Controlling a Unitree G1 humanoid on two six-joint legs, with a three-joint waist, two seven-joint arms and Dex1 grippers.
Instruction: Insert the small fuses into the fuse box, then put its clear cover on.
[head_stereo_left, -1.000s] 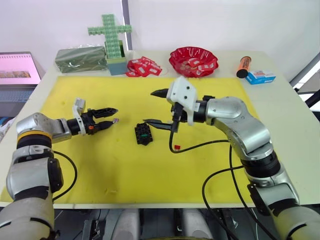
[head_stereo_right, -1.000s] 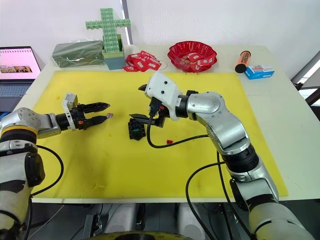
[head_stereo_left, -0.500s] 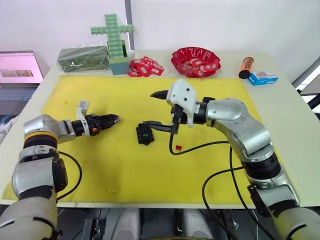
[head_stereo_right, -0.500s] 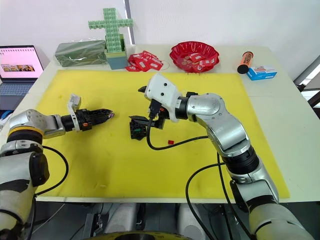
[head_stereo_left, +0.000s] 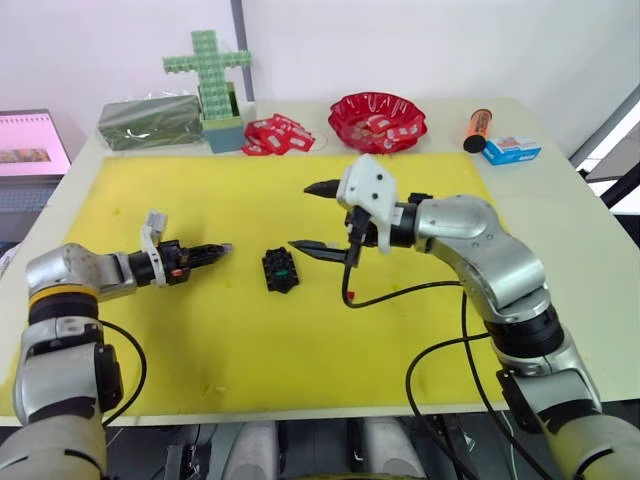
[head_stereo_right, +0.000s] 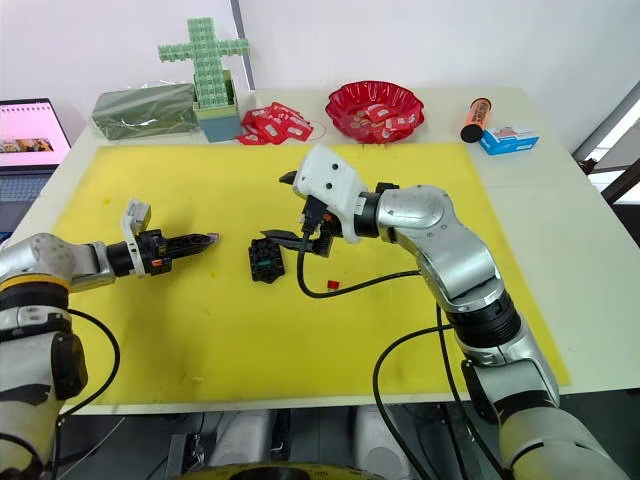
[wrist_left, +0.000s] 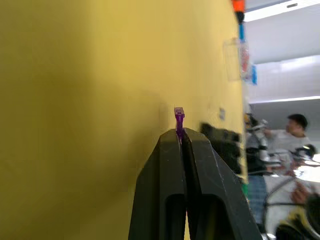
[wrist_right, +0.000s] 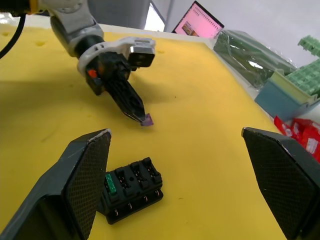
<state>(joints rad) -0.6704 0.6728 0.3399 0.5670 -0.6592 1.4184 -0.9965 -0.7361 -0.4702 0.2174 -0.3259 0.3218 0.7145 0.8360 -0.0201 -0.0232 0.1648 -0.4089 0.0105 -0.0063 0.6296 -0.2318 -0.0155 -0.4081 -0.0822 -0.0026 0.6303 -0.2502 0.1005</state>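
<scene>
My left gripper (head_stereo_left: 225, 248) is shut on a small purple fuse (wrist_left: 179, 114), held at its tips just above the yellow mat (head_stereo_left: 180, 190). The black fuse box (head_stereo_left: 279, 269) lies to its right at mid-mat, with a green fuse (wrist_right: 111, 186) in one end slot. My right gripper (head_stereo_left: 315, 217) hovers open just right of and above the box, its fingers (wrist_right: 85, 175) wide apart. A red fuse (head_stereo_right: 333, 284) lies on the mat below that gripper. The clear cover (wrist_left: 233, 59) shows faintly toward the back of the mat, right of centre.
Along the table's back edge stand a green box (head_stereo_left: 150, 118), a green block cross (head_stereo_left: 210, 75), red-white packets (head_stereo_left: 272, 135), a red bowl (head_stereo_left: 378, 120), an orange cylinder (head_stereo_left: 477, 130) and a blue box (head_stereo_left: 510, 150). A laptop (head_stereo_left: 30, 150) sits at the far left. A black cable (head_stereo_left: 400, 293) trails over the mat.
My left gripper has shut on the purple fuse, which lay between its open fingers a second ago. The right arm has held still. The camera has shifted a little.
</scene>
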